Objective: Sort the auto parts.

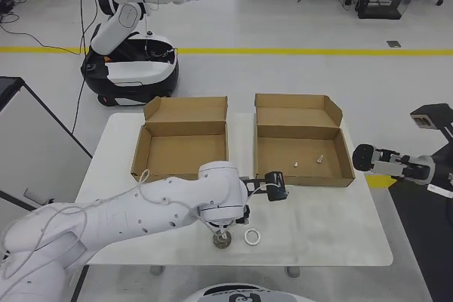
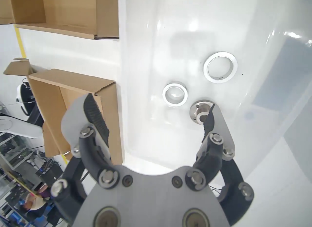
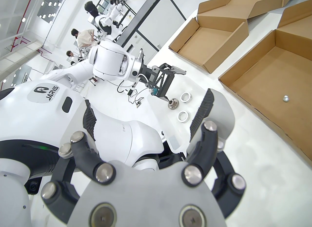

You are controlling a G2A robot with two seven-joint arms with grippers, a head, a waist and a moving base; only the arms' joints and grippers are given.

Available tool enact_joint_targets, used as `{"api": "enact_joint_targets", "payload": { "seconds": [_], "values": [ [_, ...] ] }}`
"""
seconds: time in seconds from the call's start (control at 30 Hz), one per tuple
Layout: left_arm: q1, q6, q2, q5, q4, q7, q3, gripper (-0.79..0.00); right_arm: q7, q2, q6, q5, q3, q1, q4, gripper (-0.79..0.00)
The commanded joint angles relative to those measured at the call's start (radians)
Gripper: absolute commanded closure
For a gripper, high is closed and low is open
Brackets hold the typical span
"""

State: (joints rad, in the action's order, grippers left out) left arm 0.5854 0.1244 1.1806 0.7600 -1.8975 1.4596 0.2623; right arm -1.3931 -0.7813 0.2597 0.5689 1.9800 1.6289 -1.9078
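A metal flanged hub [image 1: 222, 239] lies near the table's front edge, with a white ring [image 1: 252, 237] beside it. In the left wrist view the hub [image 2: 200, 113] sits just under one fingertip of my open left gripper [image 2: 150, 101], with a small ring [image 2: 175, 93] and a larger ring [image 2: 220, 67] just beyond. My left gripper [image 1: 275, 185] hovers above the table's middle, holding nothing. My right gripper [image 3: 148, 98] is open and empty, off the table's right side [image 1: 360, 158].
Two open cardboard boxes stand at the back. The left box [image 1: 180, 151] looks bare; the right box [image 1: 298, 147] holds two small metal parts [image 1: 295, 161]. A white table [image 1: 325, 226] has free room at the front right. Another robot base [image 1: 132, 72] stands behind.
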Motion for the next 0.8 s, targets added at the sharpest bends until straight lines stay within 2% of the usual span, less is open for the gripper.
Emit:
{"api": "enact_joint_targets", "payload": {
  "seconds": [0.0, 0.47, 0.77],
  "values": [
    [0.008, 0.000, 0.005, -0.001, 0.004, 0.002, -0.004, -0.785, 0.000, 0.000, 0.000, 0.000, 0.000, 0.000, 0.000, -0.785],
    [0.059, 0.019, 0.031, 0.005, 0.001, 0.013, -0.015, -0.785, 0.000, 0.000, 0.000, 0.000, 0.000, 0.000, 0.000, -0.785],
    [0.087, 0.045, 0.047, 0.030, 0.006, -0.021, -0.017, -0.785, 0.000, 0.000, 0.000, 0.000, 0.000, 0.000, 0.000, -0.785]
  ]
}}
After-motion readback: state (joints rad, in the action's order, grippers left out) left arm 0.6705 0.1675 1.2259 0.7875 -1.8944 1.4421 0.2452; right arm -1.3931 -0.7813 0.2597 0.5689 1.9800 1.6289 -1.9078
